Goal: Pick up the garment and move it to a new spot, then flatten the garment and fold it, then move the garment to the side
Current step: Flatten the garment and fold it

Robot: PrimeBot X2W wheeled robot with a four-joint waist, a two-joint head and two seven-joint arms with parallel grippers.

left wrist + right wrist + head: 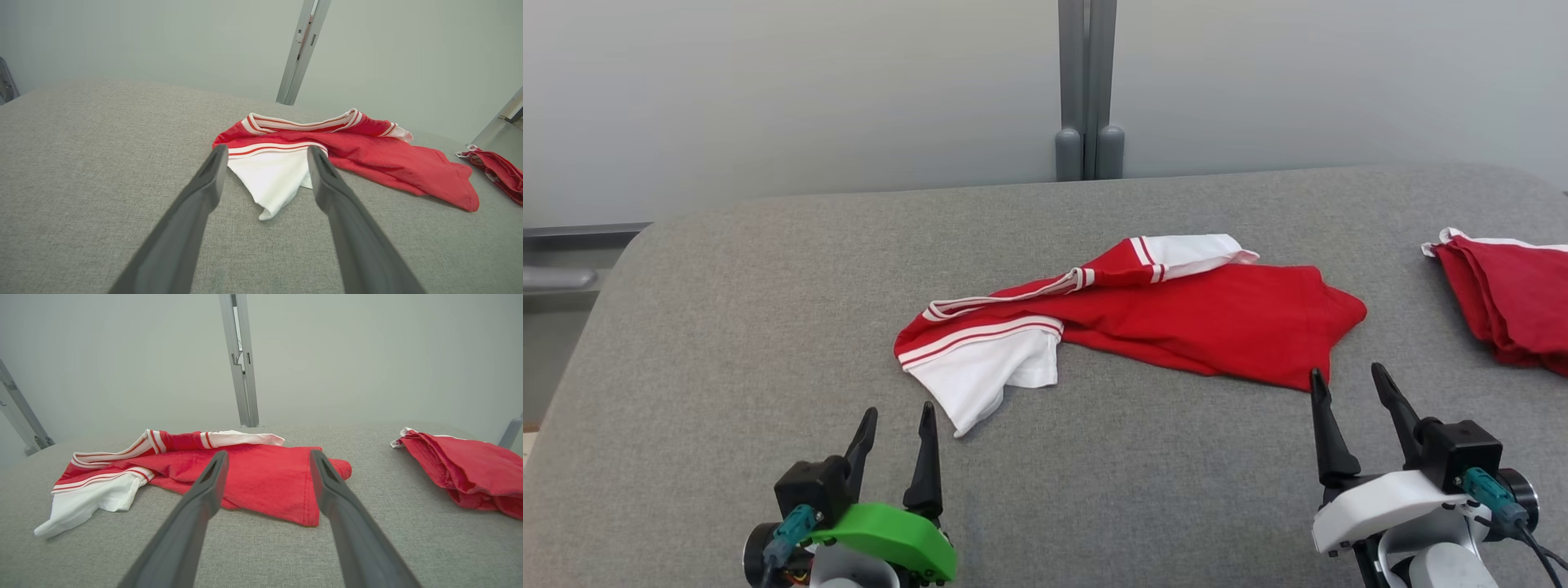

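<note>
Surface: a grey fabric-covered table (727, 343), with a metal post (1086, 82) behind its far edge.
Garment: a red shirt (1201, 314) with white, red-striped sleeves. It lies rumpled at mid-table ahead of both grippers, with the collar and near sleeve (988, 371) towards the robot's left and the hem corner (1298, 367) towards its right.
Left gripper (899, 408): fingers spread wide and empty. It is poised just short of the near sleeve, which the left wrist view frames between the two fingers.
Right gripper (1346, 369): fingers equally wide, holding nothing. It stands close to the hem corner, and no contact with the cloth is evident.
Other cloth: a folded red pile (1511, 302) at the table's right edge, well apart from the shirt.
Step in hand (judged): the opening pick-up. Nothing is lifted and the shirt is neither flat nor folded, so the task is barely begun.
Grasp sites (advice): the striped shoulder seam above the sleeve for the left, and the stitched hem corner for the right. Both are firm edges at opposite ends.
Approach (advice): lower each pair of tips to straddle a raised fold, and close only once cloth sits between the fingers.
Lift (advice): raise both ends together and evenly so the body hangs open.
Risk (judged): pinching only the loose sleeve tip would let the body trail and bunch, and drifting right could disturb the folded pile.
</note>
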